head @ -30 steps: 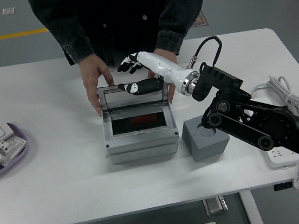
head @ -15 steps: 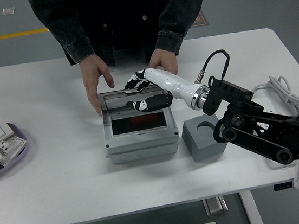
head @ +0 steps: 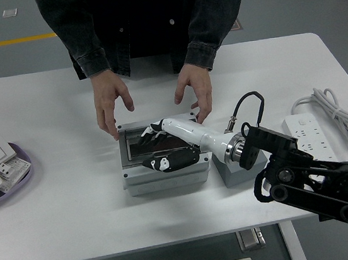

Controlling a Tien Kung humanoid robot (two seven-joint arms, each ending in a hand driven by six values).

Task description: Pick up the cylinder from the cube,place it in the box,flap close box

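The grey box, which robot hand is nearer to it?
Right. The right hand lies flat on top of the grey box, pressing its lid down; the left hand is out of view.

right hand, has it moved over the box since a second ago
Yes. The right hand has come toward the table's near edge and down, from the box's far rim onto its top, pressing the lid flat.

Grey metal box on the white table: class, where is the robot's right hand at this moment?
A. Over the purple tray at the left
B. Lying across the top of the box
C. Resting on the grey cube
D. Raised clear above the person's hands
B: the right hand lies flat across the top of the grey metal box, between the person's hands and the near edge.
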